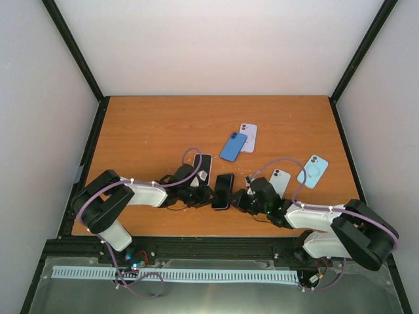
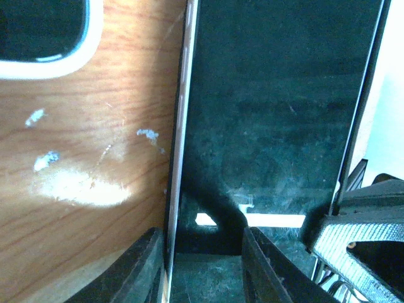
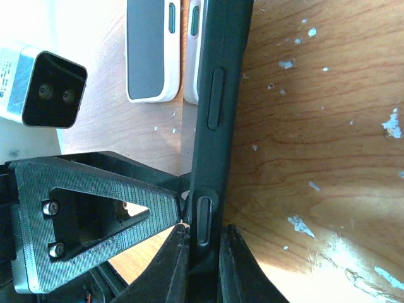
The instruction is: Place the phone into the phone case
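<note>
Contact is seen at the right gripper: its two fingers are pressed against opposite faces of the black phone, clamped over the matte side edge beside the nearer of two side buttons. The left gripper is parted, and the phone's other long edge is seen in the gap between its fingers; contact with either finger cannot be made out. The phone is placed near the front edge of the table, between the two grippers, about midway across the table's width. Whether it is fully seated in a case cannot be told.

A white-rimmed phone is found just behind the left gripper. A blue phone and a lavender phone are set touching farther back. A pale phone is laid just behind the right gripper, with a light blue case beside it. Bare wood is seen across the left half of the table and along its far edge.
</note>
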